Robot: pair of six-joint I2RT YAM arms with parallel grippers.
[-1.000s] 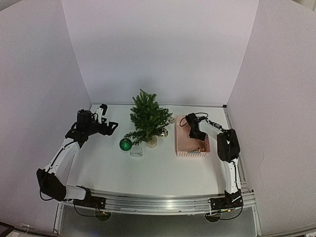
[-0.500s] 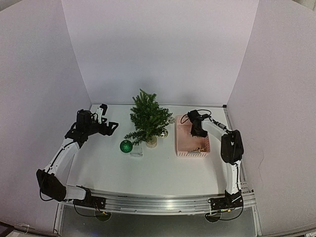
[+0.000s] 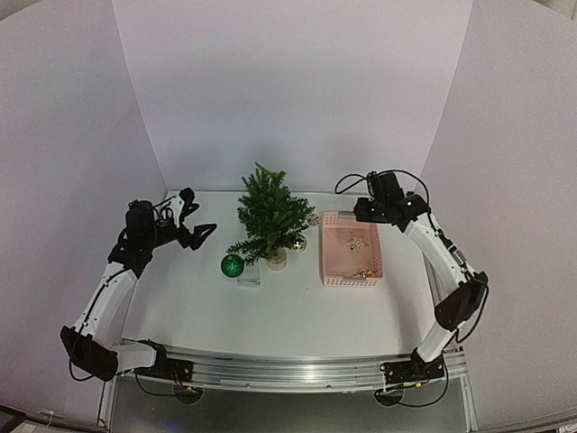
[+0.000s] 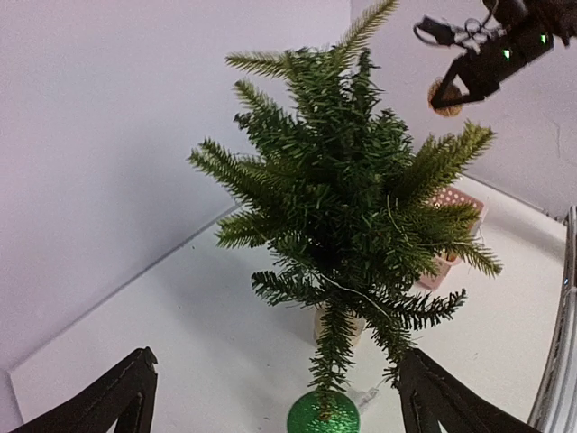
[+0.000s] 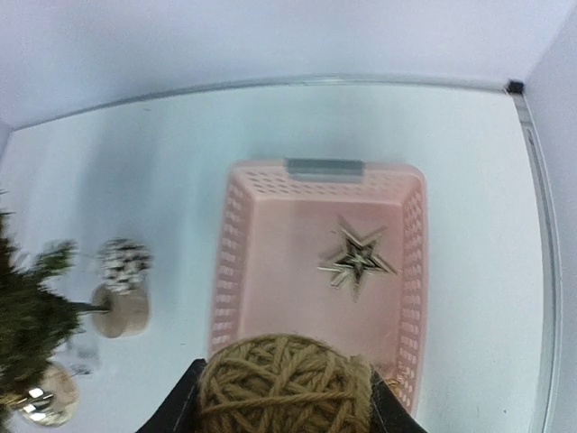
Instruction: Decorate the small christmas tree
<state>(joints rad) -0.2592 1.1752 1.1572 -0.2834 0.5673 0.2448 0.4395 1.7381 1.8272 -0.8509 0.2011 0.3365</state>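
Note:
The small christmas tree [image 3: 270,216] [image 4: 352,216] stands mid-table in a pale round base [image 5: 120,316]. A green glitter ball [image 3: 233,265] [image 4: 323,416] hangs from a low branch on its left. My right gripper [image 3: 379,207] [image 5: 284,390] is raised over the far end of the pink basket [image 3: 327,262] [image 5: 230,262], shut on a brown twine ball [image 5: 284,383] [image 4: 444,95]. A wooden star [image 3: 354,242] [image 5: 358,259] lies in the basket. My left gripper [image 3: 200,215] [image 4: 279,406] hovers left of the tree, open and holding nothing.
A shiny bauble [image 3: 298,243] [image 5: 36,397] and a frosted pinecone [image 5: 123,262] hang at the tree's right side. A small clear piece [image 3: 249,279] lies in front of the tree. A gold item [image 3: 363,273] sits at the basket's near end. White walls enclose the table.
My right arm has risen out of the basket and moved back and right, its jaws closing on the twine ball. The left arm shifted slightly and stayed open.

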